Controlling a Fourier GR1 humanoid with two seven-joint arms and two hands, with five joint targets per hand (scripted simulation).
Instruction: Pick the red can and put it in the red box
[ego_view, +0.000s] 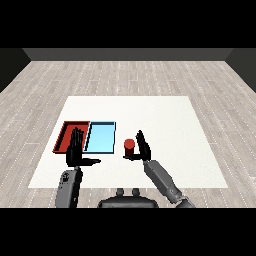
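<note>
Red can (129, 146) upright, my right hand (143, 149) at its 3 o'clock, fingers straight; left hand (76, 150) fingers apart over red tray (64, 135).

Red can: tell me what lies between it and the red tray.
The light blue tray lies between the red can and the red tray. The left hand also hangs over the near edge of the red tray. The right hand is beside the can.
</note>
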